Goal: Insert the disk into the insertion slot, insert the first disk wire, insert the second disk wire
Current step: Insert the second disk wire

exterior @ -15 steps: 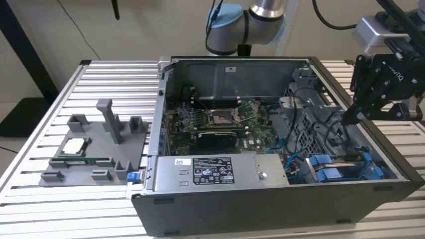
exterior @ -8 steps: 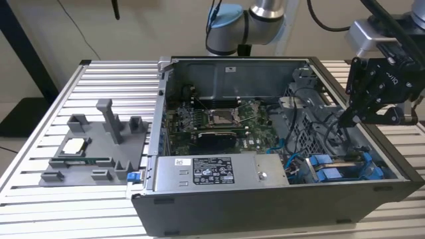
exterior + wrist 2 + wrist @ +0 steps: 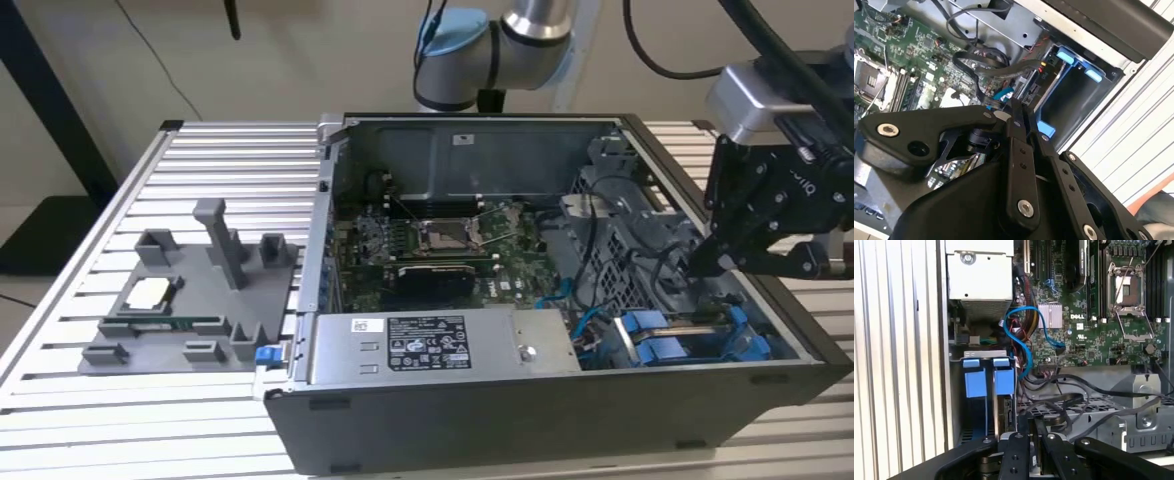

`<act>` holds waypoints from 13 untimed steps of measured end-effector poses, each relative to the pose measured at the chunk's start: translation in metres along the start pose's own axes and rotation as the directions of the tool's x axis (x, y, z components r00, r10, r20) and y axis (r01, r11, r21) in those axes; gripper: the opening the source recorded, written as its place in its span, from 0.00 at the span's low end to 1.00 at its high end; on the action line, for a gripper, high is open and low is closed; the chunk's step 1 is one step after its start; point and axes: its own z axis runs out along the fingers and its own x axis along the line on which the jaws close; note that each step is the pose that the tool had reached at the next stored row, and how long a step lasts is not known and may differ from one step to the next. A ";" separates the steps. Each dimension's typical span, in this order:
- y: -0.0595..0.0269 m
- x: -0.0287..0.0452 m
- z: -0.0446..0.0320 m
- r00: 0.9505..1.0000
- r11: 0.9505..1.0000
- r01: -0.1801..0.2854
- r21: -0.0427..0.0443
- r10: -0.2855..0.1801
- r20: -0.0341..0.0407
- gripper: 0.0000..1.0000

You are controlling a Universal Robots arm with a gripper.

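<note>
My gripper point(image 3: 705, 265) reaches into the open case point(image 3: 534, 420) at the exterior view's right, with its tips just over the bay point(image 3: 681, 345) in the case's lower right corner. My fingers point(image 3: 1015, 145) are almost closed, with a small gap between the tips. I cannot tell whether they pinch anything. The disk point(image 3: 1002, 412) stands on edge in the bay inside its blue carrier point(image 3: 1003, 380), and in the first wrist view my tips are just beside its exposed end. A second carrier point(image 3: 974, 381) stands next to it, over a dark slot. In the second wrist view the end of a blue wire point(image 3: 1002, 94) lies right at my tips, but I cannot say whether it touches them. In the first wrist view that wire loops between the bay and the board point(image 3: 1094, 335), and black wires point(image 3: 1089, 395) trail close to my fingers. In the exterior view the power box point(image 3: 441, 345) sits at lower middle, just beside the bay. The case rests on a slatted table point(image 3: 80, 420), with a grey fixture point(image 3: 187, 300) at the frame's left, well apart from me.
</note>
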 end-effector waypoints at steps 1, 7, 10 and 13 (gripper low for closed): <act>0.0000 0.0017 0.0004 1.000 1.000 0.000 0.001 0.000 0.000 0.16; 0.0027 0.0042 0.0060 1.000 1.000 0.007 0.022 -0.007 0.001 0.16; 0.0047 0.0051 0.0102 1.000 0.999 0.009 0.030 -0.009 0.001 0.16; 0.0047 0.0058 0.0151 1.000 0.999 0.011 0.039 -0.011 0.001 0.16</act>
